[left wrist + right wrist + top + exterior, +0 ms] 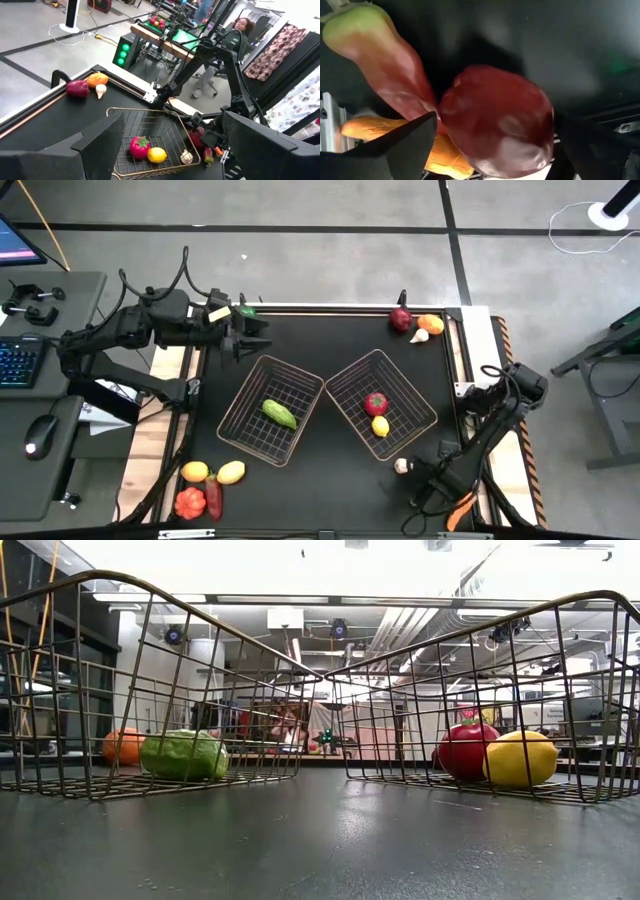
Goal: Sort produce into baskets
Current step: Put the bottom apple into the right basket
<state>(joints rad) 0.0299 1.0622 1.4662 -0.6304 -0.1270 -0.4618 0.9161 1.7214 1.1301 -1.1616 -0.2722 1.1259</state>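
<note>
- A grey concrete floor (330,205) lay around the black table top (330,340), crossed by dark tape lines (452,230).
- A dark side desk (60,350) carried a backlit keyboard (15,363) and a black mouse (38,435).
- White ceiling strip lights (270,600) shone overhead.
- A white round floor stand (610,215) trailed a cable.

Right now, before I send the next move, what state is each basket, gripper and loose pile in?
Left basket: holds one green vegetable.
Right basket: holds a red fruit and a lemon.
Left gripper: open, empty, at the table's far left edge.
Right gripper: open, low over a dark red fruit, near right corner.
Near-left pile: unsorted.
Far-right pile: unsorted.
</note>
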